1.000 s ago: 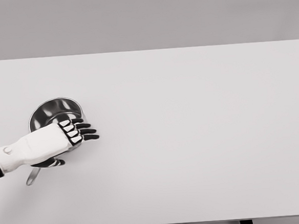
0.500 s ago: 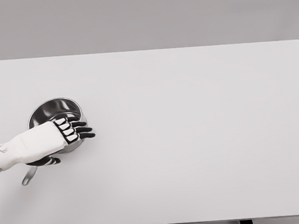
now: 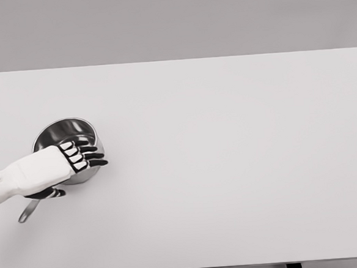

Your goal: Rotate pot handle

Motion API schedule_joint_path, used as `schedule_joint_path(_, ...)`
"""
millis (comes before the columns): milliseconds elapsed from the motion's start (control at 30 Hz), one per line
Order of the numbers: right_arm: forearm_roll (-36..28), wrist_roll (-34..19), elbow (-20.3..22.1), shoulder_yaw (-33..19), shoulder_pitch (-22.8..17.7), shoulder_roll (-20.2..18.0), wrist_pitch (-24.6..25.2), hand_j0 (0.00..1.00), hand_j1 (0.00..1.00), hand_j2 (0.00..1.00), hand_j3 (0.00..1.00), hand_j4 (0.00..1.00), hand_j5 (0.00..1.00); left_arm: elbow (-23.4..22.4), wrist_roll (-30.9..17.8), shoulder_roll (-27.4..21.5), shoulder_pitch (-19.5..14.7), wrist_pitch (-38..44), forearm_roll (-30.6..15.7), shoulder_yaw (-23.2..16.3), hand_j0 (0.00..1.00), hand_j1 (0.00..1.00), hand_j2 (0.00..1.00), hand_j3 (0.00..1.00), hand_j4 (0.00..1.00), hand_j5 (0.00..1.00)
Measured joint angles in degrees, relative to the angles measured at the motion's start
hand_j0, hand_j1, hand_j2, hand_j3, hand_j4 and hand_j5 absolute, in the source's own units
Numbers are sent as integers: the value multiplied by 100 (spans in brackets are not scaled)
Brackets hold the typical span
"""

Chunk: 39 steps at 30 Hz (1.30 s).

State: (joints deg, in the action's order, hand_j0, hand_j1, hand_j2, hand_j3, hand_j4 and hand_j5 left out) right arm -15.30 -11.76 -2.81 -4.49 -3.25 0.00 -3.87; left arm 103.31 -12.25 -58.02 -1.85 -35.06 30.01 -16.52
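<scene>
Pot handle (image 3: 29,210), a thin grey metal bar, sticks out toward the near left from under the robot's wrist, its free end lying low over the plain white desk (image 3: 242,166) near the desk's left edge. Only this outer stretch of it shows; where it joins the pot is hidden by the hand.

Just beyond it, the left hand (image 3: 76,158), white-backed with black fingers (image 3: 93,156), lies across the near rim of the shiny round steel pot (image 3: 65,134). The fingers are stretched out and slightly spread toward the right over the pot's right wall, while the thumb hangs dark beneath the palm on the handle side. Whether the thumb and palm actually clamp the handle root or merely press on the rim cannot be told from here. The forearm comes in low from the left edge, nearly level, wrist straight.

By the look of it, the turning step is in hand, with the hand bearing on the pot and the handle pointing near-left. The next move likely calls for a steady sweep about the pot's centre without sliding it off its spot.

The right arm is out of sight.
</scene>
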Motion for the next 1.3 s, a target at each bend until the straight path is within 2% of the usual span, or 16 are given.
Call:
schedule_joint_path(867,0,0,0,0,0,0,-1,100,100,100,100,100,100,-5,0,-196,211,0,-112,272,100,100,100,100,100,100)
schedule_joint_path(1000,0,0,0,0,0,0,-1,100,100,100,100,100,100,-5,0,-220,334,0,-128,376,100,100,100,100,100,100)
schedule_joint_path(1300,0,0,0,0,0,0,-1,100,100,100,100,100,100,2,0,-286,343,0,-321,618,100,100,100,100,100,100)
